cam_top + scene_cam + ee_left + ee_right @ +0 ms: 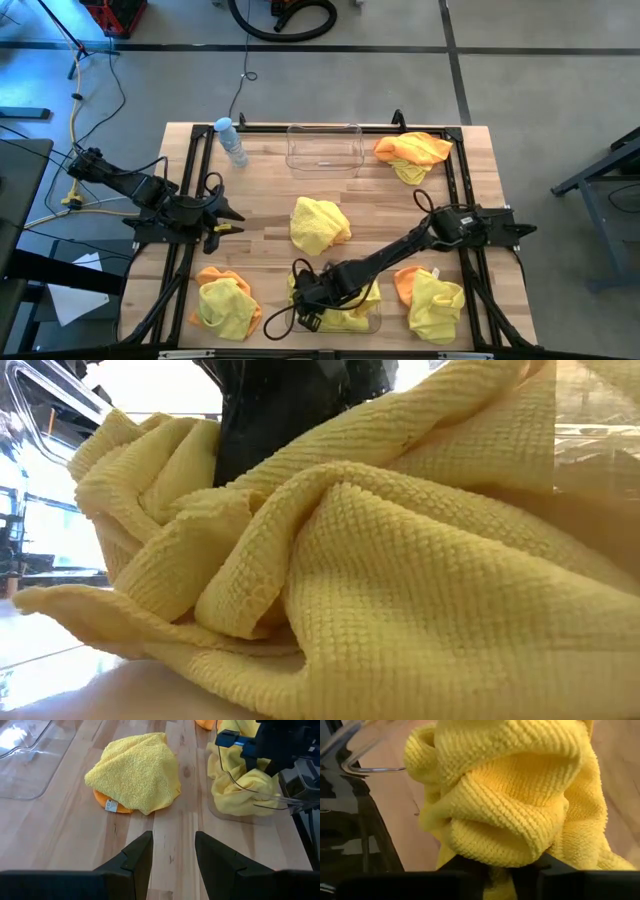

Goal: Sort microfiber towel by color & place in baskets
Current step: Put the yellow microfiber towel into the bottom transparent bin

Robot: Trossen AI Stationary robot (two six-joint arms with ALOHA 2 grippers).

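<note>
Right gripper [310, 297] sits low-centre of the high view in the near basket [375, 322], fingers looking just cracked around the yellow towel [345, 300] bunched directly at its tips; left gripper [228, 212], fingers spread, waits mid-left, farther off.

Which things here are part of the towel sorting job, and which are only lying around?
Part of the job:
- yellow towels
- orange towels
- far basket
- near basket, holding yellow towels
- right hand, at the near basket

Lying around:
- water bottle
- cables on the floor
</note>
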